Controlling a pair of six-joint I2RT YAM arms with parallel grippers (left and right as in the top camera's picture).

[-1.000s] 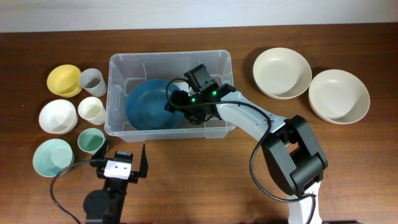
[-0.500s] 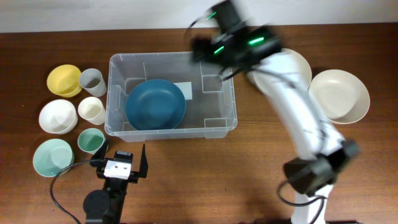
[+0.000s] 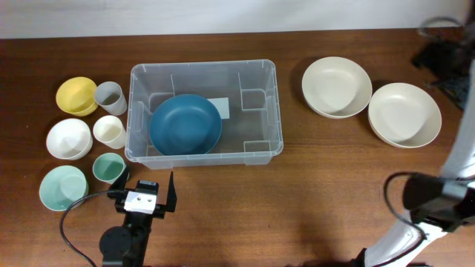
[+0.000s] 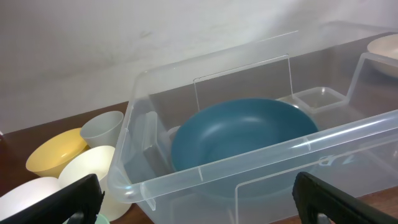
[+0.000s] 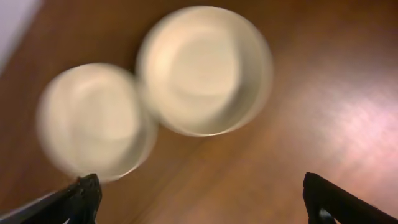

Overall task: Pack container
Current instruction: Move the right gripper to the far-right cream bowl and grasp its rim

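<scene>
1. The wooden bench (image 3: 297, 200) is carrying everything.
2. The container (image 3: 204, 67), a clear bin, is sitting left of the bench's middle, nearer the far edge, with its long sides running parallel to that edge.
3. A dark blue bowl (image 3: 185, 124) is lying upright inside the container, in its left half. It is sitting beside a white label (image 3: 218, 108) on the base.
4. Two cream bowls (image 3: 336, 87) (image 3: 404, 113) are resting side by side on the bench between the container and the right edge.
5. Along the left edge, a yellow bowl (image 3: 76, 96), a white bowl (image 3: 68, 138) and a pale green bowl (image 3: 63, 187) are standing in a column. A grey cup (image 3: 109, 96), a cream cup (image 3: 110, 132) and a green cup (image 3: 110, 167) are standing between them and the container.
6. The left claw (image 3: 146, 194) is hovering by the near edge with its fingers apart and holding nothing. It is facing the container's near wall (image 4: 267, 155), which is lying just beyond it.
7. The right claw (image 5: 202, 202) is showing blurred near the far right corner, fingers apart and empty. It is looking down on the cream bowls, with the container well apart to its left.
</scene>
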